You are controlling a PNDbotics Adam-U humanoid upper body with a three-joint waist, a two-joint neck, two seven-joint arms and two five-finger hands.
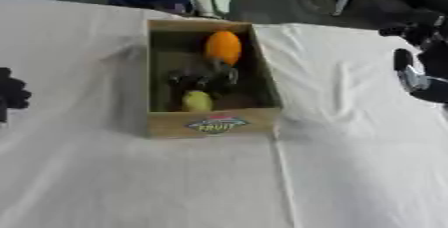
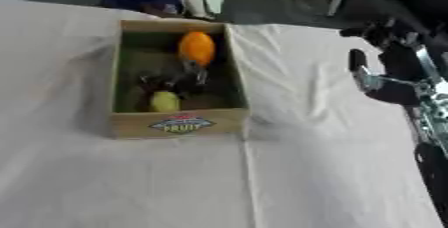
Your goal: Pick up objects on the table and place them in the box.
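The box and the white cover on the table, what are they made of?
The box looks like matte brown cardboard: flat tan walls, with a printed FRUIT label on the front. The white cover seems to be soft cloth, since it wrinkles and folds.

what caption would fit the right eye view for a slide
Cardboard fruit box on a white tablecloth holding an orange fruit and a yellow fruit, right hand raised beside it.

Word "FRUIT" on a diamond-shaped label [image 1: 215,124], front wall of the cardboard box [image 1: 166,124], other lettering unreadable
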